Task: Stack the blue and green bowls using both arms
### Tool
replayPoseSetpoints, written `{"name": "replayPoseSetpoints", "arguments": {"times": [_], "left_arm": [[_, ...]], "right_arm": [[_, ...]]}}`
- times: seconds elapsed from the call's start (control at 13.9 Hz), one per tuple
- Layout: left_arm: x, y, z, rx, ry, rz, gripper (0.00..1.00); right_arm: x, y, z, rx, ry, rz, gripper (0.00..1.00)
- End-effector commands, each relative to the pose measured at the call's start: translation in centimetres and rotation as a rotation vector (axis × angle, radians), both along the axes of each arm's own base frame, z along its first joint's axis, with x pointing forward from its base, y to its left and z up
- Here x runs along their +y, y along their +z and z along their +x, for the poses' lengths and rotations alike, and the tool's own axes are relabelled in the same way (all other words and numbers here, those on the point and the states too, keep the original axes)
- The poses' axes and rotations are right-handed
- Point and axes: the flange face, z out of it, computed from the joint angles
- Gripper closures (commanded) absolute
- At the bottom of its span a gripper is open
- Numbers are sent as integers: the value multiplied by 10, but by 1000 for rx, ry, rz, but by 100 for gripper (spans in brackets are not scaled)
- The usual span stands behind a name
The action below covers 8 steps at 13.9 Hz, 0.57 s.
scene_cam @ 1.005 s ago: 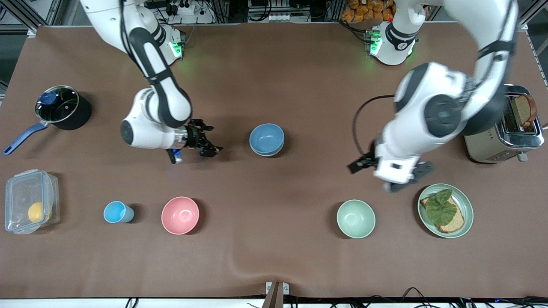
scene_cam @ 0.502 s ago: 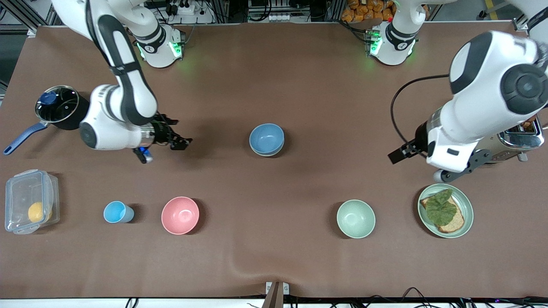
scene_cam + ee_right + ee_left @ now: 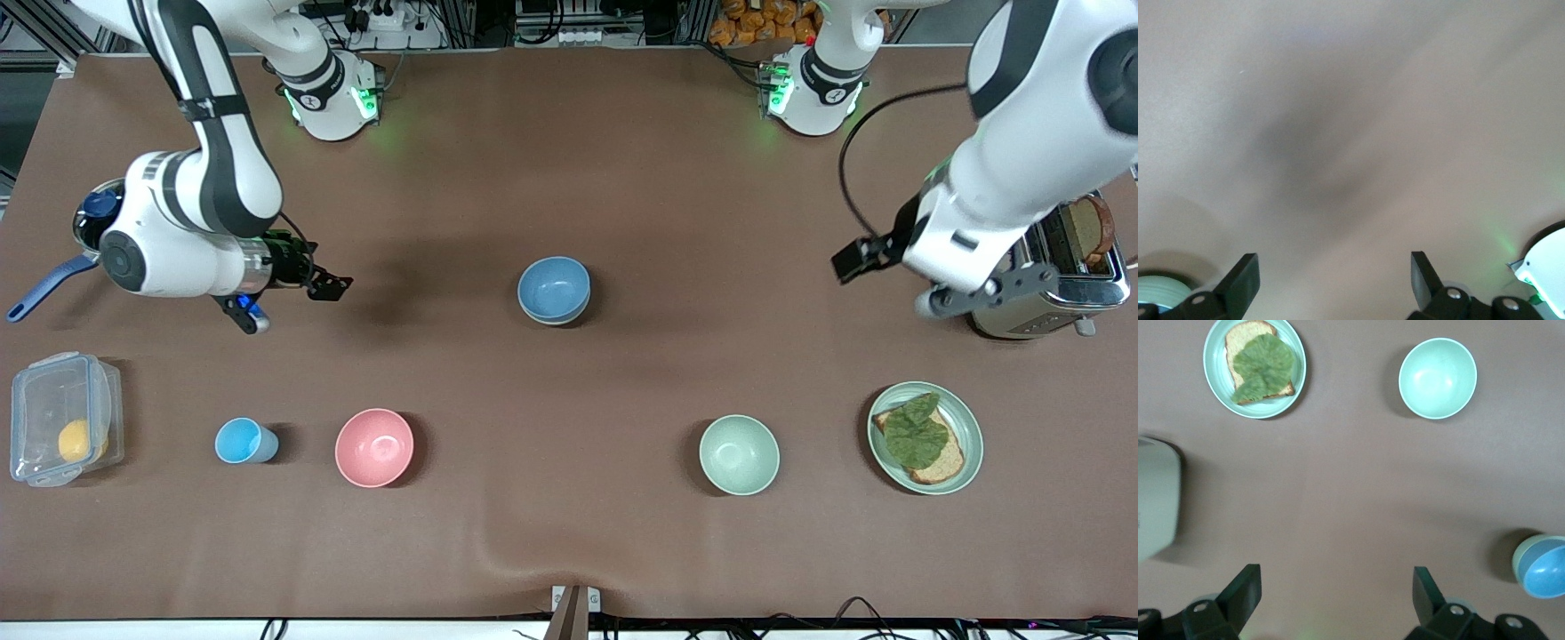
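Across the brown table (image 3: 569,160) my two arms stood spread wide, each pulled toward its own end; the toaster (image 3: 1053,284) with bread in its slot sat at the left arm's end, partly under that arm; the clear box (image 3: 62,418) holding something yellow lay at the right arm's end, nearer the front camera than the lidded pot (image 3: 93,222) half hidden by my right arm; the green plate (image 3: 971,436) carried bread with a leaf on top; the blue bowl (image 3: 553,289) sat mid-table, nested in a pale green bowl whose rim showed beneath it; the other green bowl (image 3: 739,454) stood alone, nearer the camera and toward the left arm's end, beside the plate; the pink bowl (image 3: 374,447) and small blue cup (image 3: 245,441) stood in that same row toward the right arm's end; my left gripper (image 3: 1337,595) hung released over bare table by the toaster, fingers spread wide and holding nothing; my right gripper (image 3: 1331,275) hung over bare table near the pot, likewise released and empty.
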Motion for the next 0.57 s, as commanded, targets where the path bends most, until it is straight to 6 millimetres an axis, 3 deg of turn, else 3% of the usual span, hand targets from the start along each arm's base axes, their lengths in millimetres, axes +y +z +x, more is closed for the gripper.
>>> {"name": "replayPoseSetpoints", "arguments": {"times": [0.0, 0.14, 0.22, 0.36, 0.5], "left_arm": [[28, 15, -16, -2, -102, 20, 0], [47, 28, -23, 5, -165, 19, 0], [55, 37, -28, 4, -155, 20, 0], [55, 41, -32, 14, -153, 24, 0], [58, 44, -33, 23, -147, 31, 0]], "right_arm": [[-31, 15, -4, -1, 32, 27, 0], [-78, 23, -4, -10, 44, 80, 0], [-90, 24, -4, -17, 67, 98, 0], [-109, 37, 2, -21, 99, 69, 0], [-104, 71, 15, -44, 190, 12, 0]]}}
